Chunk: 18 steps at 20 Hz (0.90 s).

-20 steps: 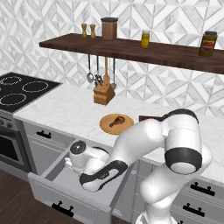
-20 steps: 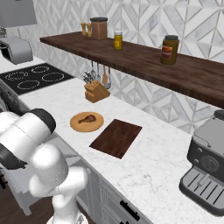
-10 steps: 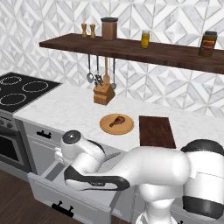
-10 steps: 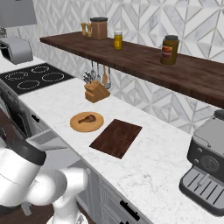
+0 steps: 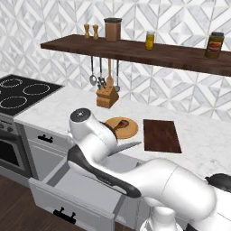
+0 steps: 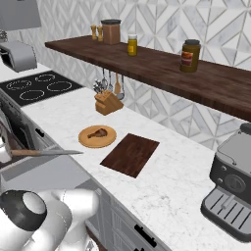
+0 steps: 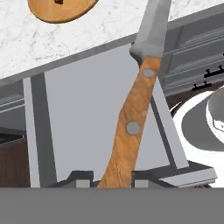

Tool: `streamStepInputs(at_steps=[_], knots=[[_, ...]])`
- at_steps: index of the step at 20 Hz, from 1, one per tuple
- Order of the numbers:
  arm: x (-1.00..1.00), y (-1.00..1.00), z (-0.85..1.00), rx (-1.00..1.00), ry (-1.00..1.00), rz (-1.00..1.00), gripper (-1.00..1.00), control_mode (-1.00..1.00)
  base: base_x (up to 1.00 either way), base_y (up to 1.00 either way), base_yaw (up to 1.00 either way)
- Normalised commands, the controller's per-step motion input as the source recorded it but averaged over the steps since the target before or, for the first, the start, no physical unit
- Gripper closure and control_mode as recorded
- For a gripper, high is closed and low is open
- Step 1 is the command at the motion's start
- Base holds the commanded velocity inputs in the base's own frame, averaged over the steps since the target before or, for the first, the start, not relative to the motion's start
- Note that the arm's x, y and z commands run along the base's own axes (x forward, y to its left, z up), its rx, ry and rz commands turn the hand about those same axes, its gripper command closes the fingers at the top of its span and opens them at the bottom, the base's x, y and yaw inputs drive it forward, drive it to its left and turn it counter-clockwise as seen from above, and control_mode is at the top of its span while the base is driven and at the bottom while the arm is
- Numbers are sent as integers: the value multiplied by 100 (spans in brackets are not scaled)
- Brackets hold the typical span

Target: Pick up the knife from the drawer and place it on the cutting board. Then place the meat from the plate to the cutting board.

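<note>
In the hand view my gripper (image 7: 114,179) is shut on the knife's light wooden handle (image 7: 131,127), and the silver blade (image 7: 153,26) points away toward the counter edge. The knife (image 6: 46,152) hangs level above the open grey drawer (image 5: 76,189), with its blade tip (image 5: 130,145) poking out past my arm near the counter front. On the counter, the reddish-brown meat (image 5: 120,125) lies on the round tan plate (image 5: 128,131). The dark cutting board (image 5: 161,135) lies flat just right of the plate, with nothing on it.
A wooden knife block (image 5: 107,97) and hanging utensils (image 5: 104,79) stand behind the plate. The stove (image 5: 22,92) is at the left and a coffee machine (image 6: 235,181) at the far right. A dark shelf (image 5: 149,52) with jars runs overhead. My bulky arm (image 5: 149,180) looms over the drawer.
The gripper has risen out of the drawer with the knife, and the blade now shows at counter height. The arm's elbow swung low and to the right.
</note>
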Motion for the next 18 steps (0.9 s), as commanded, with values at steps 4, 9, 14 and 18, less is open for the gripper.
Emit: streamStepInputs(at_steps=[4,9,14,18], knots=[[29,-99,27,-8,9,-4,100,-100,0,0,0],[52,-92,0,-7,19,0,100,-100,0,0,0],[63,-91,-7,-12,22,1,100,-100,0,0,0],[54,-76,-26,-17,25,14,100,-100,0,0,0]])
